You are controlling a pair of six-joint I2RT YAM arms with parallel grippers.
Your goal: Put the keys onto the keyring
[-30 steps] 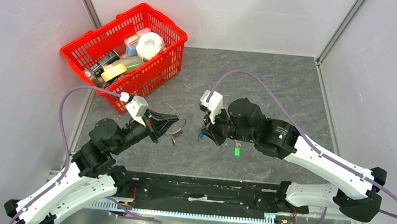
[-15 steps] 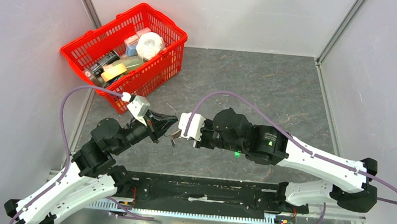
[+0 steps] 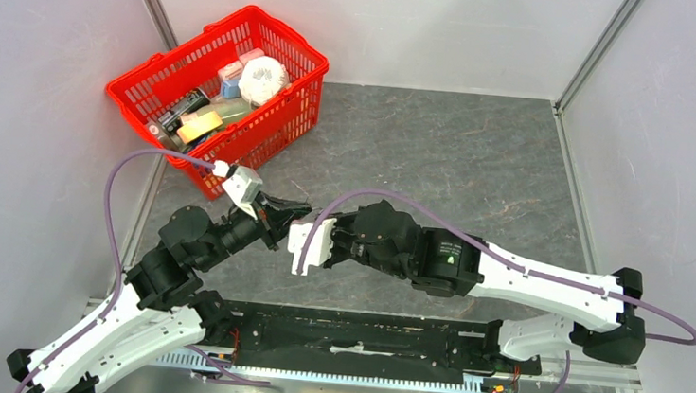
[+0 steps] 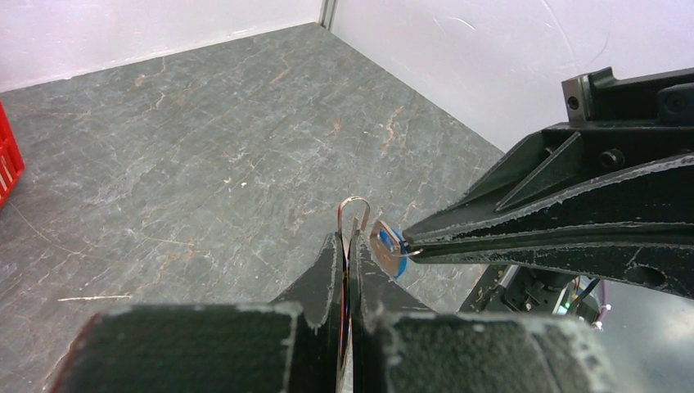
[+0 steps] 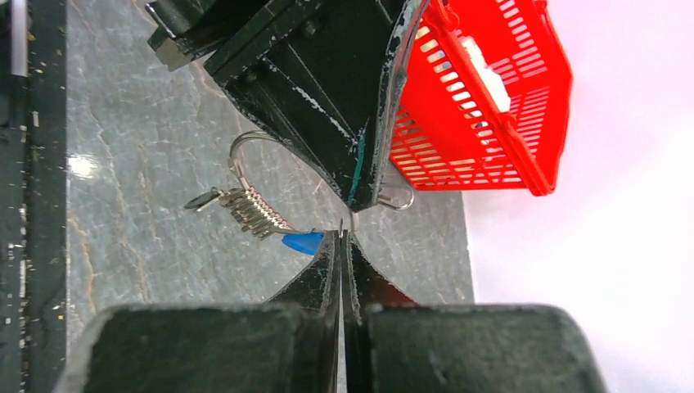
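My left gripper (image 4: 353, 239) is shut on the keyring (image 4: 354, 211). A short arc of the thin silver wire sticks out past its fingertips. In the right wrist view the ring (image 5: 243, 146) curves out from the left gripper's fingers (image 5: 360, 155), and a cluster of small silver keys (image 5: 250, 211) hangs from it. My right gripper (image 5: 341, 236) is shut on a blue-headed key (image 5: 303, 242). In the left wrist view this key (image 4: 389, 248) sits right beside the ring's arc, held by the right fingertips (image 4: 434, 237). In the top view both grippers meet near the left gripper (image 3: 297, 209). Other keys are hidden.
A red basket (image 3: 281, 105) full of assorted items stands at the back left, close behind the left gripper; it also shows in the right wrist view (image 5: 524, 155). The grey stone-patterned table (image 3: 461, 159) is walled by white panels. A black rail (image 3: 360, 335) runs along the near edge.
My right arm has swung left across the table with the blue key, up to the left gripper. It now covers the green key that lay on the table. The left gripper has stayed put.
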